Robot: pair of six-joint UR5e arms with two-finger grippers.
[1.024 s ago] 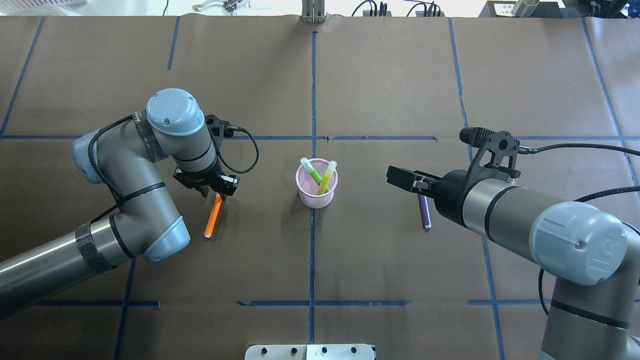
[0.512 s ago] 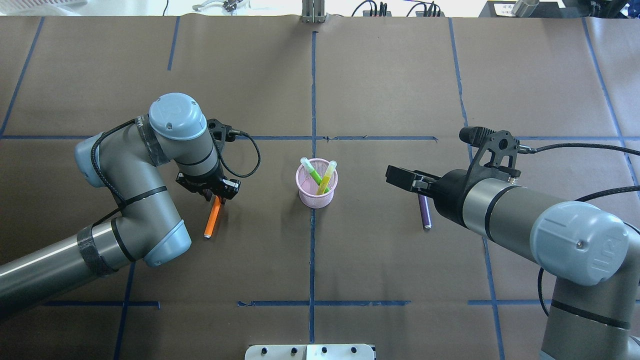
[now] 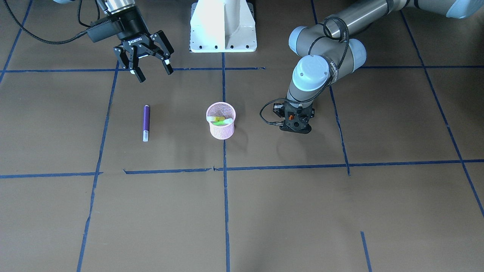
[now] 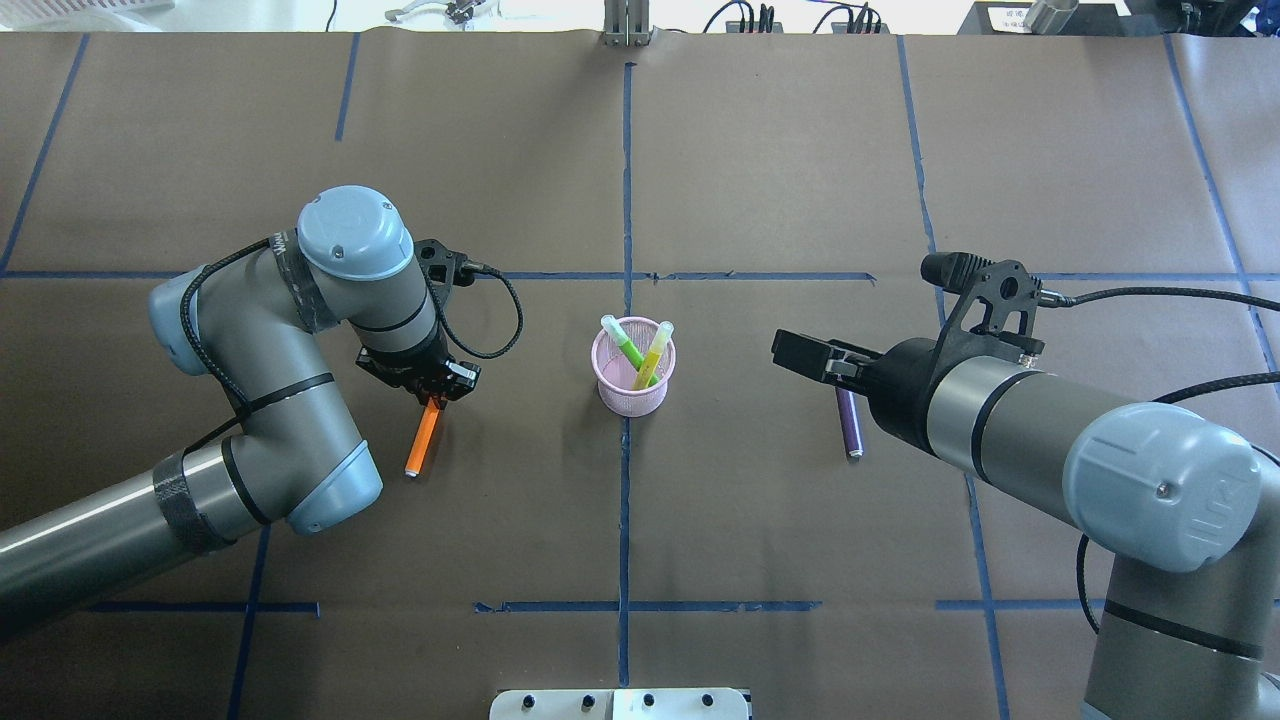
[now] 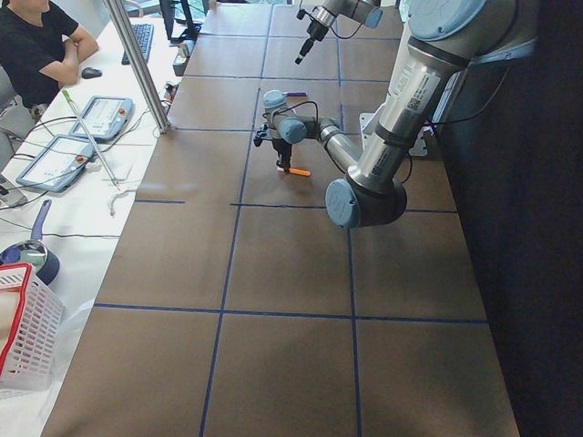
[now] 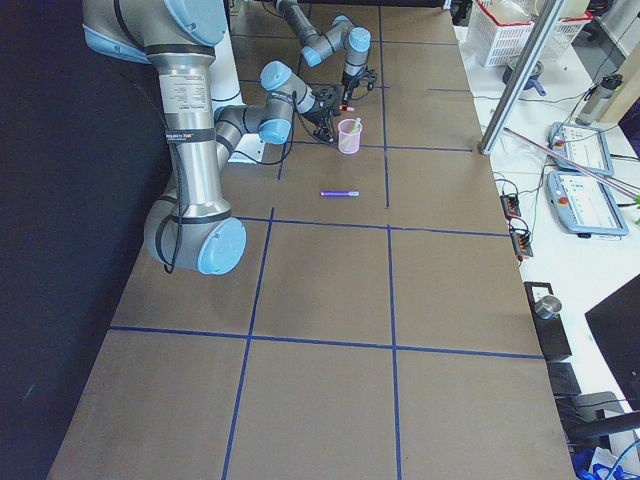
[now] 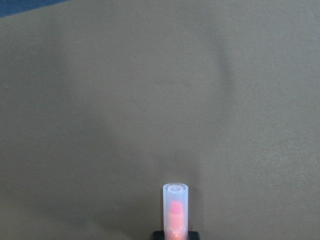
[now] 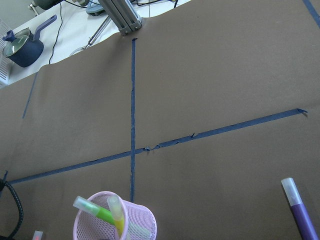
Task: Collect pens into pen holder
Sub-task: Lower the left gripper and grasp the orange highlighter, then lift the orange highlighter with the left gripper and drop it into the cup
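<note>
The orange pen lies at the left; its pale cap fills the bottom of the left wrist view. My left gripper points down and is shut on its far, capped end. The purple pen lies flat on the right, its far end under my right wrist in the overhead view. My right gripper is open and empty, above the table on the robot's side of that pen. The pink mesh pen holder stands at the centre and holds the green pen and a yellow pen.
Blue tape lines cross the brown table cover. The white robot base is at the near edge. A person, tablets and a basket are beyond the table's far edge. A blue pan sits beyond the far edge.
My left gripper has closed and shifted slightly along the orange pen's far end; the pen's near end has swung a little to the left. My right arm has hardly moved.
</note>
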